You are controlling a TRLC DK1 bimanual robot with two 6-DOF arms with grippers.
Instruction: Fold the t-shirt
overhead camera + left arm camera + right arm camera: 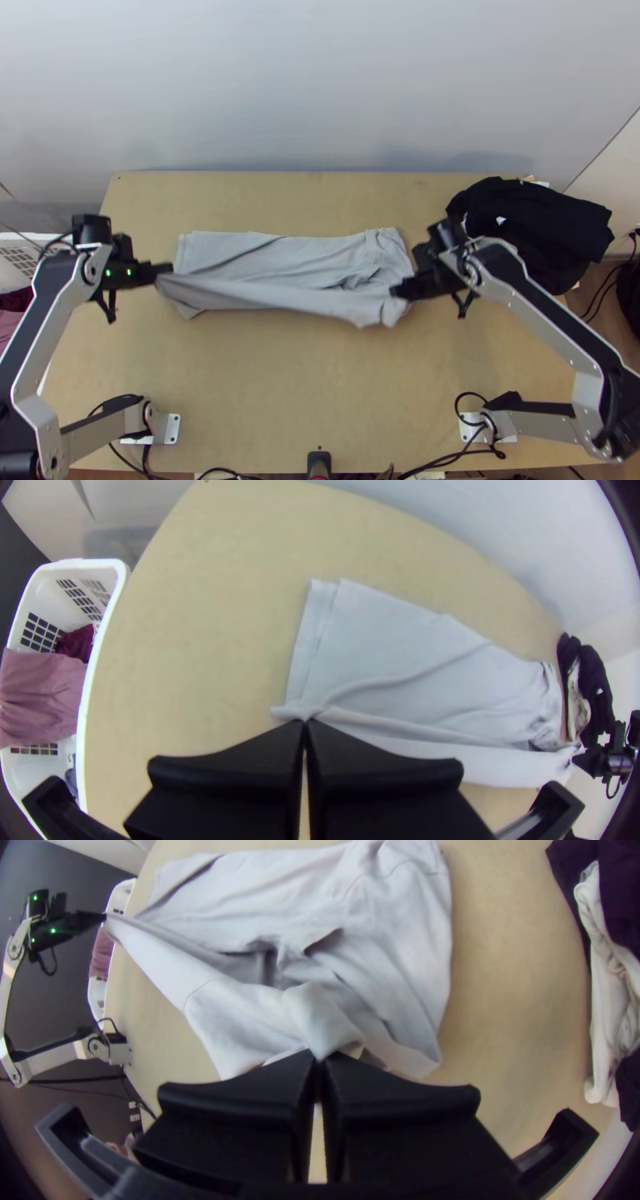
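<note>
The left claw (166,268) and right claw (398,291) each pinch the grey t-shirt (240,254) — creased, stretched between them — over the counter (320,384).

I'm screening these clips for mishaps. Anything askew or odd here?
The dark clothes overhang the right side of the table. The grey t-shirt is bunched near the right hand, uneven against its smoother left end. I see no spill or damage.

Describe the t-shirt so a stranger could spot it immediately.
On the light wooden table, look between the left gripper and the right gripper. The t-shirt is the pale grey cloth both pinch, unlike the dark clothes at the far right corner.
</note>
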